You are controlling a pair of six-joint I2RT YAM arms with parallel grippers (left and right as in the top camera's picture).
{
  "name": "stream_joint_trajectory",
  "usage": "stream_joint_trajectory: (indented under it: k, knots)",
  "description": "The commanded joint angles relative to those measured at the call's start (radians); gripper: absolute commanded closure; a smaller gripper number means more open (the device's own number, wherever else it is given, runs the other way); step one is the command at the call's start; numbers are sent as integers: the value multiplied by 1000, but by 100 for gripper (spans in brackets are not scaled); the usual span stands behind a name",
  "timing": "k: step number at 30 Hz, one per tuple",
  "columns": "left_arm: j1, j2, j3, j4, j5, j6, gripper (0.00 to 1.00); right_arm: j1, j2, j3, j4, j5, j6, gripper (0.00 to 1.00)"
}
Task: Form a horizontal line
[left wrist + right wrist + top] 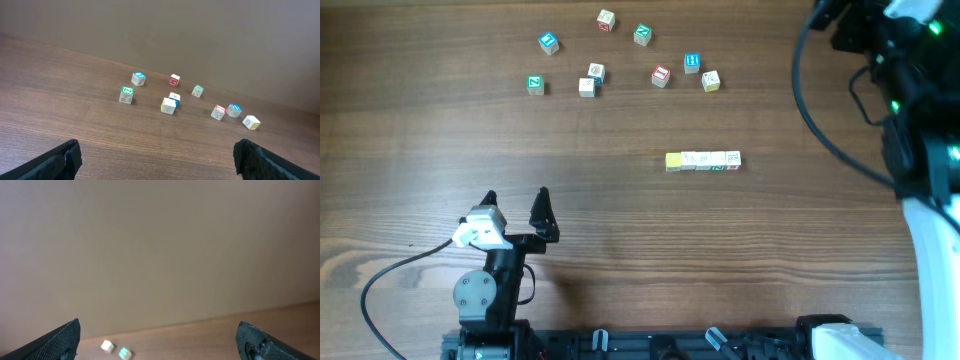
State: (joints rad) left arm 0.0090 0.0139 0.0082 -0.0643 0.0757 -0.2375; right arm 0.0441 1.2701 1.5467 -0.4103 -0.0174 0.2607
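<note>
The horizontal line (703, 161) lies on the worktop (620, 250) right of centre, about midway between the near and far edges. It consists of five small cubes set face to face in a straight row parallel to the near edge. The cube at its left end has a yellow top face; the other four are pale with small green and red marks. Nine loose cubes (549, 43) are scattered toward the far edge, well apart from the row, with blue, green, red or pale top faces. Two of them near the middle of the group sit just beside each other. The left claw (515, 200) stands close to the near edge, left of centre, spread wide with nothing between its fingers, well apart from both the row and the scattered group. In the left wrist view its black fingertips (65, 161) sit in the bottom corners, with the loose cubes ahead on bare wood. The right arm (920, 150) runs along the right edge. The right claw (160, 347) is likewise spread wide and empty. Its wrist view faces a plain wall, with only a strip of worktop and two cubes (107, 346) at the bottom.
</note>
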Motion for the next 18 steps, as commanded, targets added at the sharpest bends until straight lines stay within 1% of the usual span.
stream_joint_trajectory:
  k: [1, 2, 3, 5, 7, 8, 9, 10, 11, 13, 14, 15, 17, 18]
  knots:
    - [9, -7, -3, -8, -2, 21, 0, -3, -59, 3, -3, 68, -10, 0]
    - [9, -7, -3, -8, -2, 21, 0, -3, -68, 3, -3, 166, -45, 0]
    - [9, -7, -3, -8, -2, 21, 0, -3, -84, 3, -4, 268, -51, 0]
    - [9, -7, -3, -8, -2, 21, 0, -3, -108, 3, -53, 336, -51, 0]
    - [9, -7, -3, -8, -2, 21, 0, -3, -133, 2, -142, 411, -74, 0]
    - [9, -7, -3, -8, -2, 21, 0, -3, -165, -13, -274, 397, -132, 0]
    - [9, -7, -3, -8, -2, 21, 0, -3, -189, -44, -327, 380, -130, 0]
    - [9, -7, -3, -8, -2, 21, 0, -3, -218, -110, -324, 362, -134, 0]
    - [9, -7, -3, -8, -2, 21, 0, -4, -264, -237, -239, 314, -182, 0]
    - [9, -7, -3, -8, -2, 21, 0, -10, -344, -463, 10, 208, -257, 0]
    - [9, -7, -3, -8, -2, 21, 0, -11, -367, -531, 92, 174, -267, 0]
    - [9, -7, -3, -8, -2, 21, 0, -17, -397, -632, 219, 122, -275, 0]
    - [9, -7, -3, -8, -2, 21, 0, -46, -441, -863, 536, -58, -279, 0]
    - [9, -7, -3, -8, -2, 21, 0, -58, -451, -934, 626, -117, -279, 0]
